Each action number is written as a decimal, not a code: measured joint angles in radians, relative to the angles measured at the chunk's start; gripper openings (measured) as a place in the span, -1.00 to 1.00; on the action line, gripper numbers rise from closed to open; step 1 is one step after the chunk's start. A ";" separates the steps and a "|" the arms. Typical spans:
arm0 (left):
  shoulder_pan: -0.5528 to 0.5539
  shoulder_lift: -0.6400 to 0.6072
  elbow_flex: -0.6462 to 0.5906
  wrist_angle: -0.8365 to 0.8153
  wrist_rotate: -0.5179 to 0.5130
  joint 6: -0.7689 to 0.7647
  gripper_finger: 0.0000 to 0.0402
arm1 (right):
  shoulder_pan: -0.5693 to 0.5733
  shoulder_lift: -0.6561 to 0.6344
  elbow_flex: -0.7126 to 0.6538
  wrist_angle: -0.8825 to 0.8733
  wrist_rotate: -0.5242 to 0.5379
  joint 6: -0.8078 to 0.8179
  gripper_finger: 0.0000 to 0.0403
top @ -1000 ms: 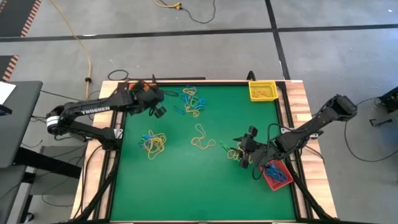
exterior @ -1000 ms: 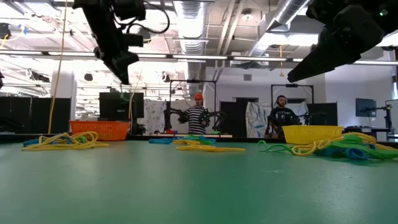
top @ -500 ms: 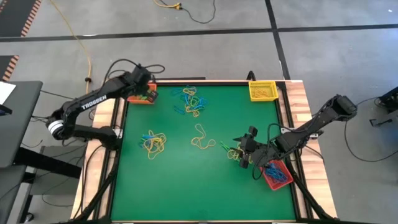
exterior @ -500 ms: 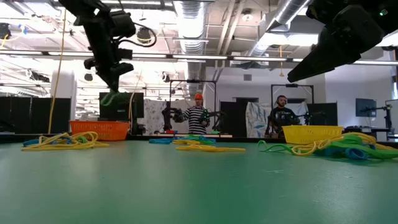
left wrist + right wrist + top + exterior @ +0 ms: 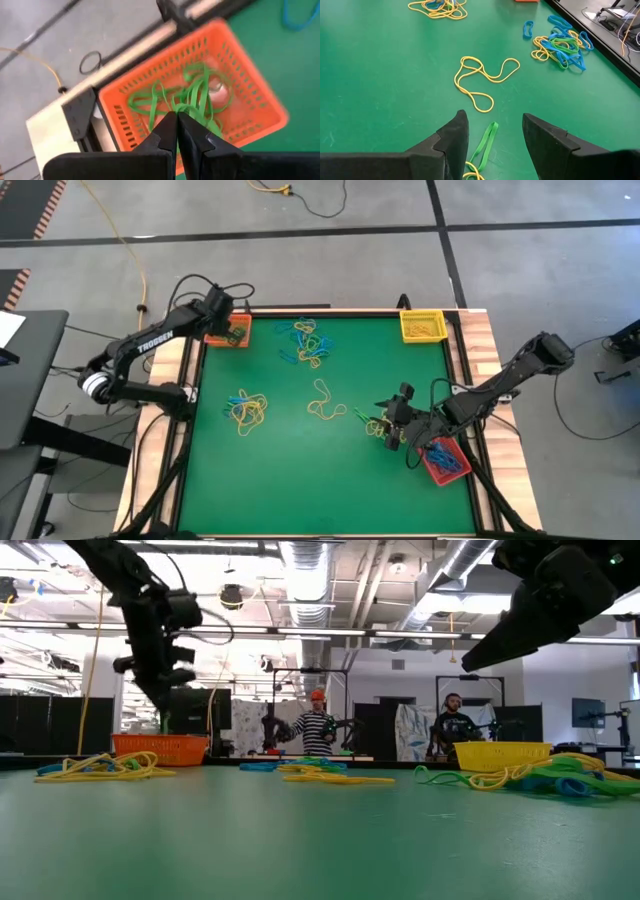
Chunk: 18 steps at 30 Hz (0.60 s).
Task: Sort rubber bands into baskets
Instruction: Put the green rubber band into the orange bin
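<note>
grey concrete floor point(image 5: 330, 265) with dark seam lines, yellow cable point(image 5: 128, 242) trailing across it past the table's far-left corner. green table top point(image 5: 320, 470), wood rim point(image 5: 497, 380). grey desk point(image 5: 22, 375) off the left edge. room beyond: open ceiling with ducts point(image 5: 310, 560) and strip lights, two people point(image 5: 318, 725) standing at the back.

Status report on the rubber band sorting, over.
Left gripper shut on a green band, over the orange basket. Right gripper open above another green band. Nothing in the way.
</note>
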<state>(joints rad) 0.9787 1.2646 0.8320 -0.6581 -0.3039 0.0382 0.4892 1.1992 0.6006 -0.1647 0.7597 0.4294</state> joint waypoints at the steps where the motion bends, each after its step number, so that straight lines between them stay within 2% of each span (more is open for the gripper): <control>1: 0.000 0.012 -0.003 0.000 -0.005 0.003 -1.00 | 0.000 0.000 0.000 0.003 0.000 0.000 0.07; 7: -0.004 0.088 -0.002 0.037 -0.040 -0.005 -0.90 | 0.001 0.000 0.000 0.013 0.000 0.000 0.07; 18: -0.003 0.125 -0.002 0.081 -0.077 -0.021 -0.34 | 0.002 0.000 0.000 0.013 0.000 0.000 0.07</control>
<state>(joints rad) 0.9752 1.3892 0.8303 -0.5769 -0.3809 0.0169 0.4908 1.1992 0.6006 -0.1513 0.7593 0.4289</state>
